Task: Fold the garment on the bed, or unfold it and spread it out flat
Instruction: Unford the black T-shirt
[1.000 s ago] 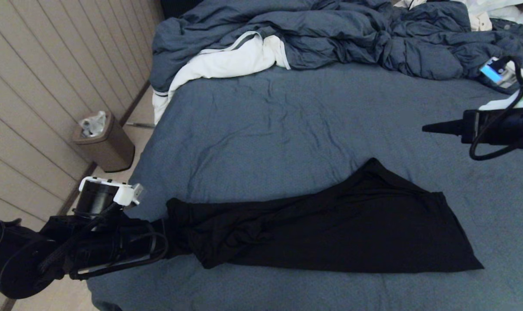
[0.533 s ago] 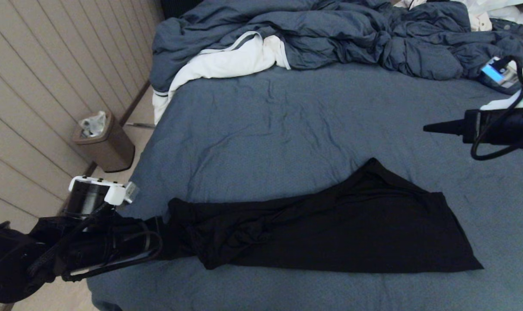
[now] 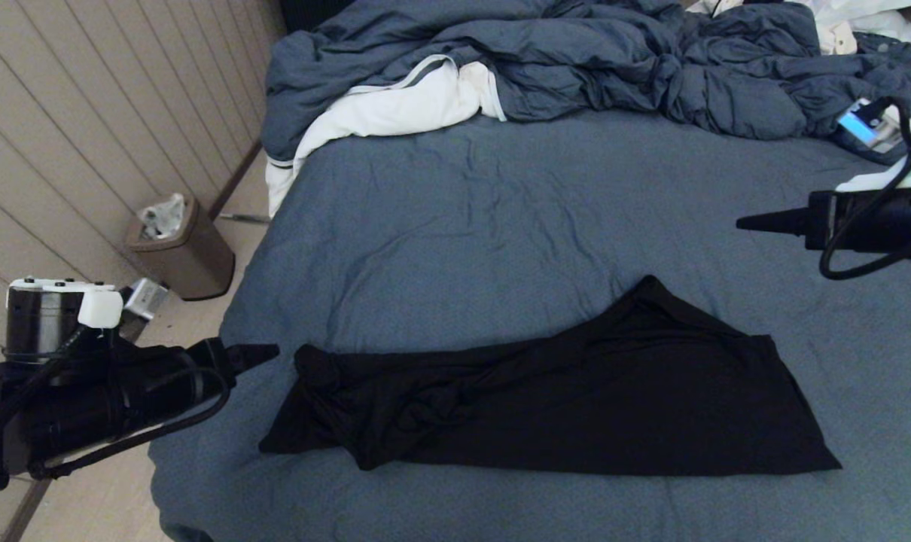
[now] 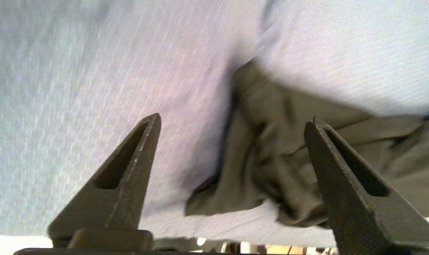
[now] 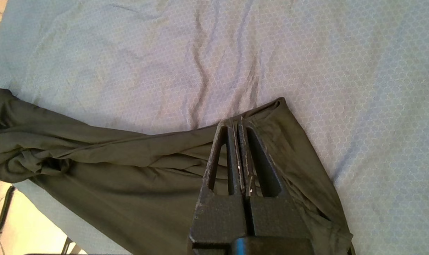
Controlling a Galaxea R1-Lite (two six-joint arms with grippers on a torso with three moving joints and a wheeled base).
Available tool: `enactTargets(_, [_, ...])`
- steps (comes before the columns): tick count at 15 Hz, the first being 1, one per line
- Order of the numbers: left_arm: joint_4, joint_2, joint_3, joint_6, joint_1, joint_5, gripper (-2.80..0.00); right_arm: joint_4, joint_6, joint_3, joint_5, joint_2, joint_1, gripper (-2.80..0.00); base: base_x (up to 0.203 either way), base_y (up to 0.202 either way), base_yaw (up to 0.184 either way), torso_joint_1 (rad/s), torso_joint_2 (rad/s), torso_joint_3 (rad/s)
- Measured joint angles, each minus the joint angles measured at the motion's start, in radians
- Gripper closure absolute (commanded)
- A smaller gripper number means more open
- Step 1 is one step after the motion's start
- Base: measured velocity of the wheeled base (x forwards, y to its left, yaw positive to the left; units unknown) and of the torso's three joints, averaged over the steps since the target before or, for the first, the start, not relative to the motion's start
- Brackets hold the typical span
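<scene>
The garment (image 3: 576, 406) is a plain black shirt lying in a long, bunched strip across the near part of the bed (image 3: 501, 226). Its left end is crumpled and its right end is wider and flatter. My left gripper (image 3: 266, 351) is open at the bed's left edge, just left of the crumpled end and holding nothing. In the left wrist view that gripper (image 4: 234, 118) frames the loose end of the garment (image 4: 271, 148) lying on the sheet. My right gripper (image 3: 740, 223) hovers shut and empty over the sheet at the right, above and beyond the garment (image 5: 111, 163); its tips (image 5: 236, 122) are pressed together.
A rumpled blue-grey duvet (image 3: 576, 60) and a white cloth (image 3: 395, 105) fill the far part of the bed. A brown waste bin (image 3: 181, 248) stands on the floor by the panelled wall at left. The bed's left edge runs beside my left arm.
My left gripper has opened, let go of the garment's left end and drawn back left off the bed edge. The freed end has dropped onto the sheet. The right arm has not moved.
</scene>
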State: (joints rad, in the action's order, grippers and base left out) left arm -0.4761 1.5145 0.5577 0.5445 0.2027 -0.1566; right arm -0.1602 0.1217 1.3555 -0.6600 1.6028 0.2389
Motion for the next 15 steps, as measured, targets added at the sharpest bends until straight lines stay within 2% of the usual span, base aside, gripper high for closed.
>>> enactTargets(5, [0.127,-0.029,0.163,-0.001,-0.002,-0.003,-2.80,0.000,0.000,-0.002,0.000,-0.001,0.001,0.00,0.000,0.000,0.000,0.000,0.00,0.000])
enactTargets(7, [0.213,-0.039,0.248,0.000,0.027,-0.006,-2.80,0.000,0.000,-0.001,0.000,-0.001,0.000,0.00,0.000,0.000,0.000,0.000,0.00,0.000])
enactTargets(8, [0.259,-0.043,0.290,0.001,0.061,-0.004,0.00,0.000,0.000,-0.001,0.000,-0.001,0.000,0.00,0.000,0.000,0.000,0.000,0.00,0.000])
enactTargets(12, [0.451,-0.048,0.442,0.001,0.213,0.004,0.00,0.000,0.000,-0.001,0.000,0.000,0.000,0.00,0.000,0.000,0.000,0.000,0.00,0.000])
enactTargets(15, [0.535,-0.039,0.470,-0.032,0.307,0.007,0.00,0.000,0.000,-0.001,0.000,0.000,0.000,0.00,0.000,0.000,0.000,0.000,0.00,0.000])
